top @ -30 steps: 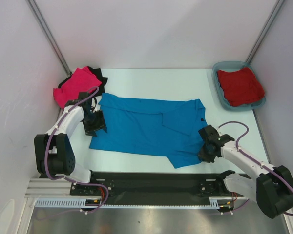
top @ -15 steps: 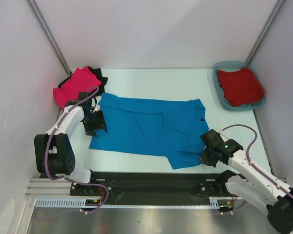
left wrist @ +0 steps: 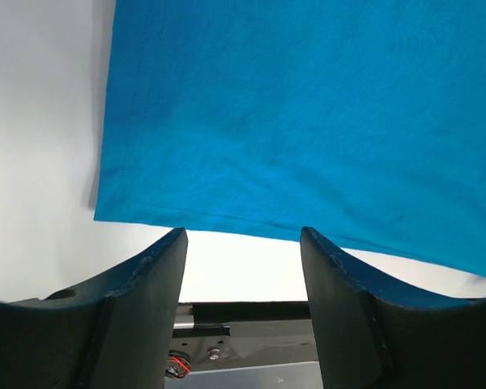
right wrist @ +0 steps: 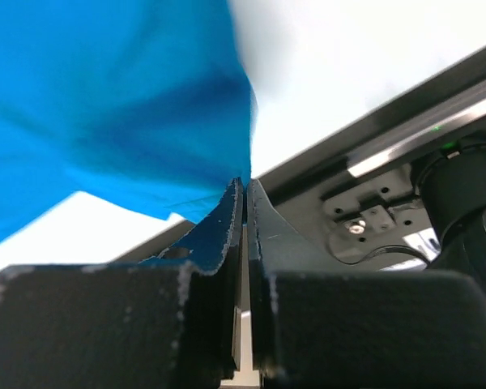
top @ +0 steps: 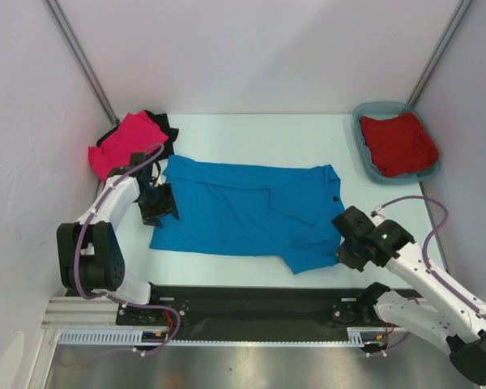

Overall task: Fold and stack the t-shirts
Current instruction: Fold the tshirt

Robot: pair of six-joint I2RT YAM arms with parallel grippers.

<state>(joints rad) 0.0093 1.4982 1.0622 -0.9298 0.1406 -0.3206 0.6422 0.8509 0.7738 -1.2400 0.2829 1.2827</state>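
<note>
Jaws on the right gripper [right wrist: 245, 182] are pressed tight together, and from where I stand they look to have the near right corner of the blue t-shirt [top: 235, 215] nipped between their tips. On the other side, the left gripper [left wrist: 243, 235] has its jaws spread. It hangs just over the shirt's left hem with nothing between them. The shirt lies across the middle of the desk [top: 308, 134], mostly flat, with some cloth doubled over near its right end. A red t-shirt [top: 398, 144] sits bunched in the tub [top: 362, 144] at the far right. A pink t-shirt [top: 125, 142] and a black t-shirt [top: 164, 126] are heaped at the far left.

That cloth is thin, light and limp, I'd say. It will sag and drag from whatever point is lifted, and it won't keep a crease by itself. One corner pinch alone would likely pull it askew. Better to take it at two corners of the hem, one per side, right on the stitched edge where it is firmest.
</note>
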